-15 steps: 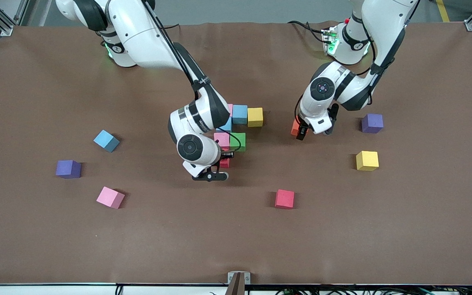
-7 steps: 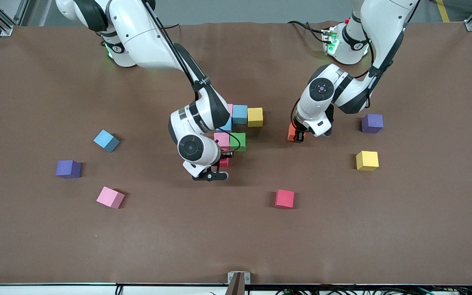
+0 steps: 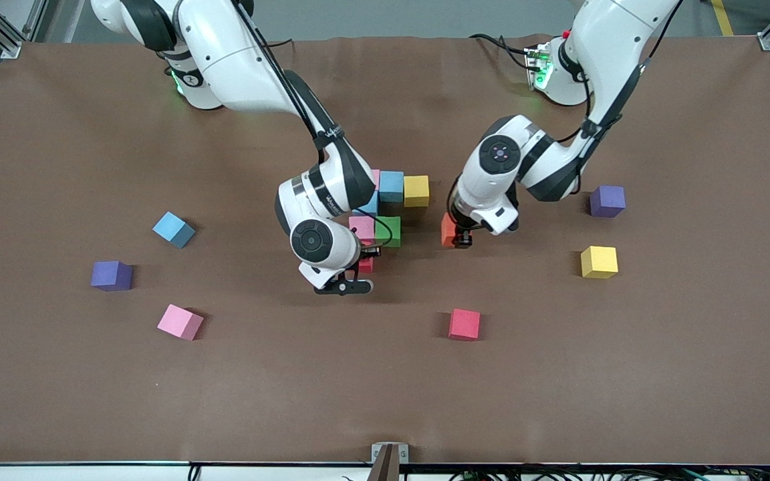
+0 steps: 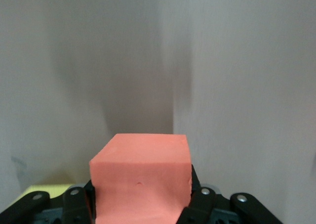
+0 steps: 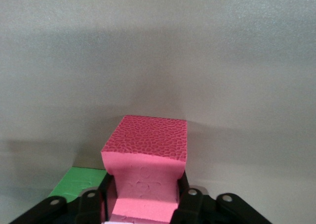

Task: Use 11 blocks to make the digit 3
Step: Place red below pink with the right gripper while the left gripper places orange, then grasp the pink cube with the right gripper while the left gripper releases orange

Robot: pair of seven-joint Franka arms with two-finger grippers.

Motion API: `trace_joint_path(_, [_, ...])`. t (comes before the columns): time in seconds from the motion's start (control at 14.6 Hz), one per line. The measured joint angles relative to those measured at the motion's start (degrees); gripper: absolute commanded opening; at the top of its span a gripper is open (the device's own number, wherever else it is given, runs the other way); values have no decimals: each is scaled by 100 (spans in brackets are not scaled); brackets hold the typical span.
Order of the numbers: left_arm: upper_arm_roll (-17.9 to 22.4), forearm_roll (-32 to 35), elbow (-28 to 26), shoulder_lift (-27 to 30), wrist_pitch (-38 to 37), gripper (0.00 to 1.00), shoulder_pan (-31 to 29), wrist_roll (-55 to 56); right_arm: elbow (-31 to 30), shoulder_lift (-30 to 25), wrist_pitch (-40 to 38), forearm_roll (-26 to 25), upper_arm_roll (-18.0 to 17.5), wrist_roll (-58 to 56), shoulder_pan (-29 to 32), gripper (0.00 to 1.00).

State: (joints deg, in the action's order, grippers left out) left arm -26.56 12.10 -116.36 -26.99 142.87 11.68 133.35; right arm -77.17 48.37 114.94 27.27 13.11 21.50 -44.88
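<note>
brown table edges lie bare; left claw apparently grips orange cube.

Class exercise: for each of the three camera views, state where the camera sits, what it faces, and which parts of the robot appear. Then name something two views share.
Front view: high across the table, facing both arms' bases; shows both arms, the block cluster and scattered cubes.
Left wrist view: on the left arm's wrist, looking past the left gripper at the orange cube it grips.
Right wrist view: on the right arm's wrist, looking past the right gripper at the red cube it grips beside the green cube.
Shared: the orange cube appears in the front and left wrist views.
</note>
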Motion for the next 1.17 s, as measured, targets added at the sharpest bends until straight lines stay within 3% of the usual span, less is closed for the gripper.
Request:
trace_joint_path(0.41, [1,0,661,-503,-126,20,434,440,4,1,-100,0,-1,0,-3,100])
trace_joint_path(0.82, [7,1,840,-774,-150,20,568,618,133,-322,-427,2,103,215,12,100])
trace_joint_path(1.17, [101,74,923,-789,-166,19,714,659,142,-778,-835,-117,1062,246,377,100])
